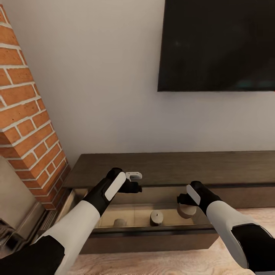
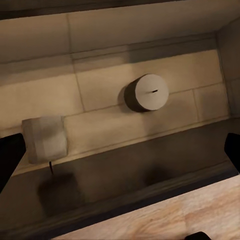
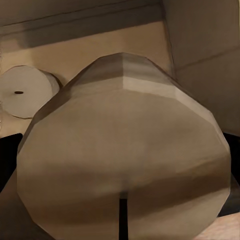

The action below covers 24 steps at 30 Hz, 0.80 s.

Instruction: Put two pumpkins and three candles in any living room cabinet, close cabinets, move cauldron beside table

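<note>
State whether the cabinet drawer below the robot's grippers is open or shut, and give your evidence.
Open. The drawer is pulled out from the cabinet, exposing its pale interior with two candles resting inside; the right gripper holds a third candle above it.

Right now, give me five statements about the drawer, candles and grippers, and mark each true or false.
1. The cabinet has a drawer pulled open. True.
2. Two candles lie inside the drawer: one and another. True.
3. The right gripper is empty. False: it grips a third candle over the drawer.
4. The left gripper holds a pumpkin. False: it is open and holds nothing.
5. A television hangs above the cabinet. True.
</note>
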Motion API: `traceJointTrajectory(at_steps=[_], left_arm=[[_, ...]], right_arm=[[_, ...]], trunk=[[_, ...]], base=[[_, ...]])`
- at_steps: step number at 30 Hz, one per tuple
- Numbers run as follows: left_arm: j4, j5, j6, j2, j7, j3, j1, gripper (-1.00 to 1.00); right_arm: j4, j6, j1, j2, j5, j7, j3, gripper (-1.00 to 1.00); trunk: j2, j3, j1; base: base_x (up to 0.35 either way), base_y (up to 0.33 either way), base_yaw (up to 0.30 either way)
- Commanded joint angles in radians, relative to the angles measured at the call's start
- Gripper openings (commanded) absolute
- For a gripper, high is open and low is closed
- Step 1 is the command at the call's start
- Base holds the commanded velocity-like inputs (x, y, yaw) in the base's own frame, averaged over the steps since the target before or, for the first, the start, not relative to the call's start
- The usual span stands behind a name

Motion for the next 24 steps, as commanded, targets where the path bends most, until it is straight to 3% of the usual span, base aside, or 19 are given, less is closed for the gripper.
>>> traceJointTrajectory(at_steps=[1, 11, 24], left_arm=[[-0.001, 0.010, 0.002, 0.000, 0.010, -0.002, -0.001, 1.00], [-0.002, 0.010, 0.002, 0.000, 0.015, -0.002, -0.001, 1.00], [-0.002, 0.010, 0.002, 0.000, 0.019, -0.002, -0.001, 1.00]], right_arm=[[-0.002, 0.004, 0.000, -0.001, -0.010, -0.007, 0.007, -1.00], [-0.002, 0.004, 0.000, -0.001, -0.010, -0.007, 0.005, -1.00], [-0.002, 0.004, 0.000, -0.001, -0.010, -0.007, 0.006, -1.00]], trunk=[[0.000, -0.003, 0.000], [0.000, -0.016, 0.000], [0.000, -0.030, 0.000]], base=[[0.000, 0.000, 0.092], [0.000, 0.000, 0.090], [0.000, 0.000, 0.005]])
